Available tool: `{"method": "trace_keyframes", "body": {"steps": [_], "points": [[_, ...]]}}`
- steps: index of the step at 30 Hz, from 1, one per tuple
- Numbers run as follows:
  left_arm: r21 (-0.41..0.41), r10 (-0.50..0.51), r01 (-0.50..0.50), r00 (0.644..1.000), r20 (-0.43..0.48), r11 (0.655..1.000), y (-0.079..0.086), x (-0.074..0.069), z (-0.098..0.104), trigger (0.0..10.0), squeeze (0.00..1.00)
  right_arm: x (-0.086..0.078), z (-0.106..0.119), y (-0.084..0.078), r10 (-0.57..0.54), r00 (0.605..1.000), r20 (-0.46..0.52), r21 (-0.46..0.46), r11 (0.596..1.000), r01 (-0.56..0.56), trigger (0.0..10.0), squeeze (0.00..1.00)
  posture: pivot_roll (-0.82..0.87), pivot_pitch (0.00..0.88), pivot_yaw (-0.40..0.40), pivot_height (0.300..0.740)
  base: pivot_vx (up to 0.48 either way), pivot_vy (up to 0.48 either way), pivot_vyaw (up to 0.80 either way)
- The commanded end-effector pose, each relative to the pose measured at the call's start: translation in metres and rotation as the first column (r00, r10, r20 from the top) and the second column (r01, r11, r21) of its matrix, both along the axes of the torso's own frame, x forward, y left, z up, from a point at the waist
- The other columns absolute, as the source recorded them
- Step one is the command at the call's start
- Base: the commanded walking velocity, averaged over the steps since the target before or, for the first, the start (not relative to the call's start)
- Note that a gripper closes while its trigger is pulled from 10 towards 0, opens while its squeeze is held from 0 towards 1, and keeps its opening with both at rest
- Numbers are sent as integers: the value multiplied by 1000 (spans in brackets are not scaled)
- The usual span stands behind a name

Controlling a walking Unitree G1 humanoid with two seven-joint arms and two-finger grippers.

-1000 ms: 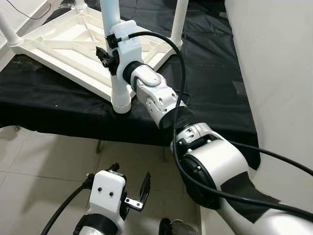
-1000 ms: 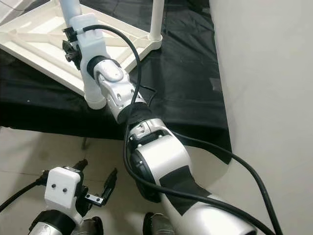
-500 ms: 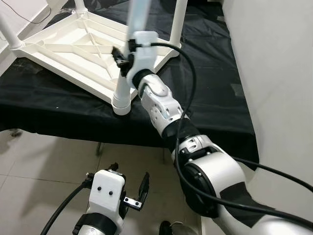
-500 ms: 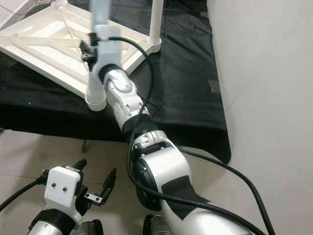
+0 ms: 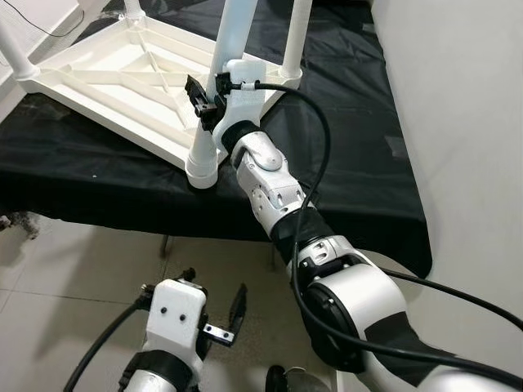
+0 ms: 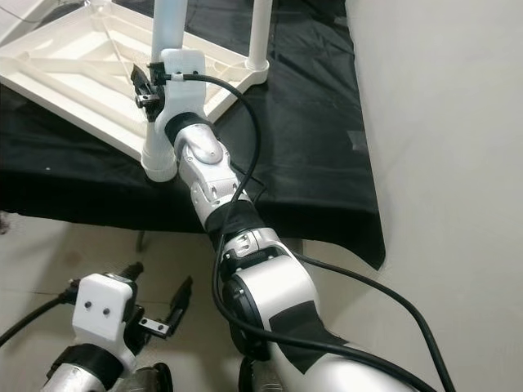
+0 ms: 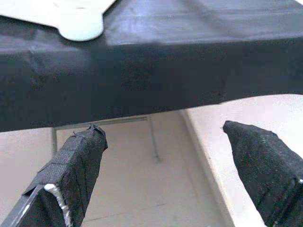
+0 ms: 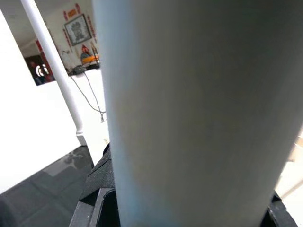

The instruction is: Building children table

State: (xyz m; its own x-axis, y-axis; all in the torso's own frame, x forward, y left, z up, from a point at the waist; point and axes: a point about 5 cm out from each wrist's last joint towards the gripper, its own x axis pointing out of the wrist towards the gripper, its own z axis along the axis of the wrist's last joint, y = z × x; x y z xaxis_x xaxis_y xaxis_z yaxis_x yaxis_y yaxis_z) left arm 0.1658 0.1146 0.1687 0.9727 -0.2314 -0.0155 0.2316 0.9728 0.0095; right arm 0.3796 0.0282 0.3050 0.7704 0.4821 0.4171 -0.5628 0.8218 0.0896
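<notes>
Right hand (image 5: 206, 100) clamped on upright white table leg (image 5: 231, 37), its foot seated in the upturned tabletop (image 5: 98, 82).

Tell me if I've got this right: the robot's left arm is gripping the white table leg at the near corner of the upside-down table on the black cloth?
Not quite: it is the right end effector that grips the leg, as the left eye view shows. The left end effector hangs open above the floor. The rest stands: the table lies upside down on the black cloth.

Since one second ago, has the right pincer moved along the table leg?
No. The right pincer has kept about the same place on the leg, tilting it in its socket on the upturned tabletop.
</notes>
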Motion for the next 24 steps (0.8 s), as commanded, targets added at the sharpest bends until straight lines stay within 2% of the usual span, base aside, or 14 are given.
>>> {"method": "trace_keyframes", "body": {"steps": [1,2,3,4,9,12,13,14,15,18,20,21,24], "points": [[0,7,-7,999,-35,1000,2,3,-7,10000,0,-3,20,-1,39,998,47,58,997,-42,10000,0,74,241,-83,734,0,0,0],[3,9,-9,999,-34,1000,3,5,-7,10000,0,-3,25,-3,54,997,50,71,996,-57,10000,0,74,241,-83,734,0,0,0],[-5,19,-19,999,-30,1000,6,9,-7,10000,1000,-3,29,-7,71,996,57,83,994,-76,10000,0,69,220,-77,734,0,0,0],[-5,19,-19,999,-30,1000,6,9,-7,10000,1000,-3,29,-7,71,996,57,83,994,-76,10000,0,69,220,-77,734,0,0,0],[34,41,-42,999,13,999,16,27,-2,10000,1000,-7,30,-23,114,990,80,111,986,-123,10000,0,51,165,-54,734,0,0,0],[37,46,-47,999,24,998,17,32,0,10000,1000,-9,28,-27,121,989,87,118,984,-131,10000,0,51,165,-54,734,0,0,0],[76,39,-42,999,35,996,18,37,2,10000,1000,-11,24,-29,143,987,77,129,980,-152,10000,0,41,148,-45,734,0,0,0],[76,39,-42,999,35,996,18,37,2,10000,1000,-11,24,-29,143,987,77,129,980,-152,10000,0,41,148,-45,734,0,0,0],[127,38,-46,997,62,991,20,45,6,10000,0,-13,15,-31,175,983,63,127,975,-182,10000,0,37,129,-35,734,0,0,0],[267,-3,-31,992,125,963,23,65,17,10000,0,-20,-12,-37,238,971,13,107,965,-238,10000,0,40,115,-33,734,0,0,0],[267,-3,-31,992,125,963,23,65,17,10000,0,-20,-12,-37,238,971,13,107,965,-238,10000,0,40,115,-33,734,0,0,0],[318,-22,-21,991,130,948,23,70,16,10000,0,-22,-22,-38,247,969,-16,96,965,-245,10000,0,36,93,-28,734,0,0,0],[347,-31,-17,991,131,938,24,75,15,10000,0,-25,-29,-40,252,967,-44,90,965,-247,10000,0,36,93,-28,734,0,0,0]]}}
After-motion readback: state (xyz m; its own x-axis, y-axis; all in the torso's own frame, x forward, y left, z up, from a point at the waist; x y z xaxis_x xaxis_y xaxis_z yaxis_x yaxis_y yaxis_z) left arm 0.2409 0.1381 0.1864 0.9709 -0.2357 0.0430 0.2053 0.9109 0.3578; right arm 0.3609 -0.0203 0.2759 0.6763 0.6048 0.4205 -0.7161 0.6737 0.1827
